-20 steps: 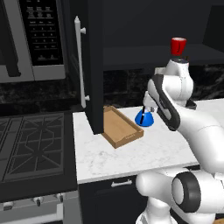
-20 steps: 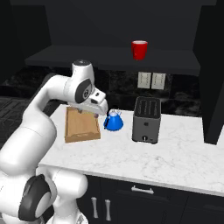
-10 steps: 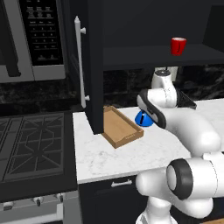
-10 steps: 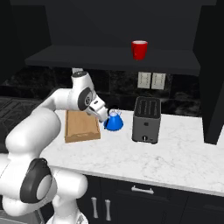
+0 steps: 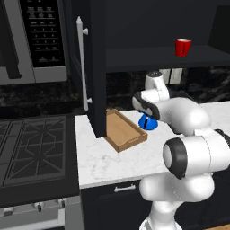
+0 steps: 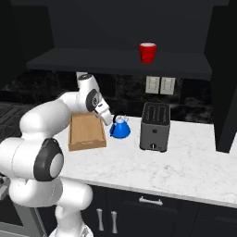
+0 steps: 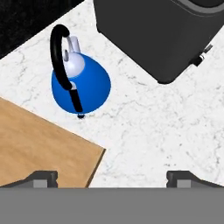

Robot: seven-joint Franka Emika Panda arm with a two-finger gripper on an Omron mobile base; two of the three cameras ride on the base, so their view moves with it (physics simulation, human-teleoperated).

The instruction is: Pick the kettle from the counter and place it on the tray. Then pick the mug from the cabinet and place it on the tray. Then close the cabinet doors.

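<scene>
White marble counter is lying under my gripper — jaws spread wide, holding nothing. Just ahead, the kettle is standing beside the tray, whose bed is bare. Farther out, the mug is sitting on the cabinet shelf.

Kettle on counter – between tray, toaster.
</scene>
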